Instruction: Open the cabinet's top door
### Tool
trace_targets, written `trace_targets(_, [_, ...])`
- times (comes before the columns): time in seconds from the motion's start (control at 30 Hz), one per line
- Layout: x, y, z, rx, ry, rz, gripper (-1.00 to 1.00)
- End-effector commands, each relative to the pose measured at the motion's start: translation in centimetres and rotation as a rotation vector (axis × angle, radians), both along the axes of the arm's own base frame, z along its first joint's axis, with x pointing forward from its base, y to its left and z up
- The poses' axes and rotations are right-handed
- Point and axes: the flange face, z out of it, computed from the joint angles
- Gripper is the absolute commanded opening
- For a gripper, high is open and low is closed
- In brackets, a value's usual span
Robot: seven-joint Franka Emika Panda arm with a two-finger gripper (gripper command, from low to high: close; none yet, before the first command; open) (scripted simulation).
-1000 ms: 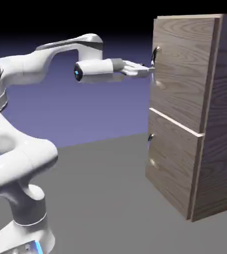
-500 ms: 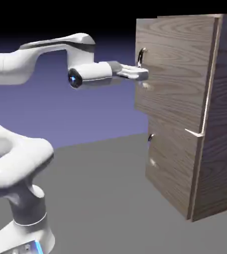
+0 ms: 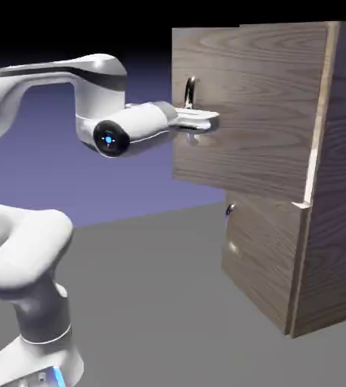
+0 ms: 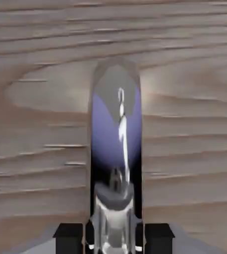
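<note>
The cabinet (image 3: 344, 189) is a tall wood-grain box at the exterior view's right. Its top door (image 3: 259, 106) stands swung out from the front, with its free edge toward the exterior view's left. The curved silver handle (image 3: 189, 91) rises from that door near its free edge. My gripper (image 3: 206, 119) reaches level from the left and is shut on the lower part of the handle. In the hand view the shiny handle (image 4: 115, 149) runs up the middle against the door's wood (image 4: 41, 129), and the dark fingertips (image 4: 68, 237) sit close on either side of its base.
Below the top door, the shorter lower door (image 3: 263, 261) with its small handle (image 3: 229, 210) stays flush with the cabinet. The grey floor (image 3: 153, 302) stretches between the robot's base and the cabinet. My forearm (image 3: 127, 130) hangs level in front of the open door.
The gripper closed on the handle and drew back toward the exterior view's left. The top door swung out with it, its free edge moving well away from the cabinet front.
</note>
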Motion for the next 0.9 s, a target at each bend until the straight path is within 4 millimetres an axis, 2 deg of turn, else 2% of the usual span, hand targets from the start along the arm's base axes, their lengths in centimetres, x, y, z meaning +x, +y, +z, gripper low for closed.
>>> trace_targets(0.0, [-0.3,-0.7,0.0,0.0,0.0,0.026,-1.0])
trace_targets(0.23, [-1.8,-6.1,0.0,0.0,0.0,0.205,-1.0])
trace_targets(0.43, [-2.4,-11.6,0.0,0.0,0.0,0.382,-1.0])
trace_targets(0.67, [-1.8,-18.0,0.0,0.0,0.0,0.589,-1.0])
trace_targets(0.87, [-0.5,-22.6,0.0,0.0,0.0,0.743,-1.0])
